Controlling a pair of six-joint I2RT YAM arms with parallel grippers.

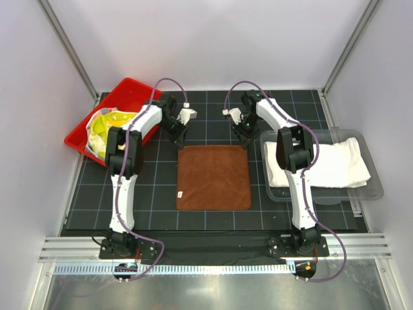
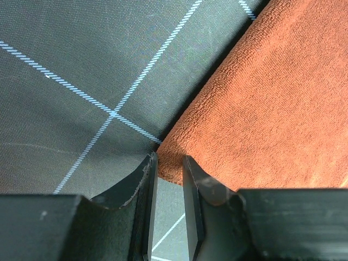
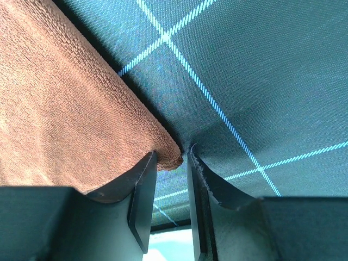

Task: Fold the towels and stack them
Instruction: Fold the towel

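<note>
The black gridded mat (image 1: 155, 194) took up most of the table. In the middle of it the brown towel (image 1: 213, 177) lay spread flat in a single layer, not yet folded. To its right the white towel (image 1: 335, 165) sat in the clear bin (image 1: 375, 192), seemingly folded (the start of the stack, to my eye). At the far left the yellow-green towel (image 1: 106, 126) lay bunched in the red tray (image 1: 76, 138). So I judged it one done, one in hand and at least one left. The left gripper (image 2: 168, 159) was down at the brown towel's far left corner, jaws narrowly parted with the corner between them. The right gripper (image 3: 171, 153) stood likewise at the far right corner. Whether either had truly pinched the cloth I could not tell
</note>
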